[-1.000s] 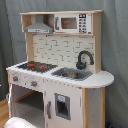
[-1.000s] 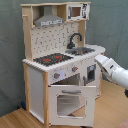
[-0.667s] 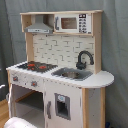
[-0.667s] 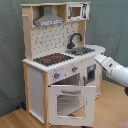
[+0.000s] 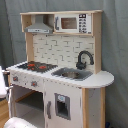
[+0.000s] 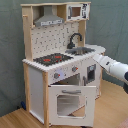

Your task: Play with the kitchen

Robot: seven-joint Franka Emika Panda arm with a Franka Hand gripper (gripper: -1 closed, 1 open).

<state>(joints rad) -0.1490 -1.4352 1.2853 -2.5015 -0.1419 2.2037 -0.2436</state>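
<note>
The kitchen (image 5: 65,75) is a white and light-wood toy unit seen in both exterior views. It has a black hob with red rings (image 6: 52,59), a sink (image 5: 72,74) with a black faucet (image 5: 84,59), a grey hood (image 6: 48,20) and a microwave (image 5: 70,22). Its windowed oven door (image 6: 67,102) stands open, swung out sideways. In the second exterior view my white arm (image 6: 115,69) reaches in from the right. My gripper (image 6: 95,59) is in the air in front of the kitchen. Nothing shows held in it.
A dark grey-green curtain (image 6: 112,25) hangs behind the kitchen, which stands on a wooden floor (image 6: 20,120). In the first exterior view a white shape (image 5: 3,89) shows at the left edge and another (image 5: 17,123) at the bottom left; I cannot tell what they are.
</note>
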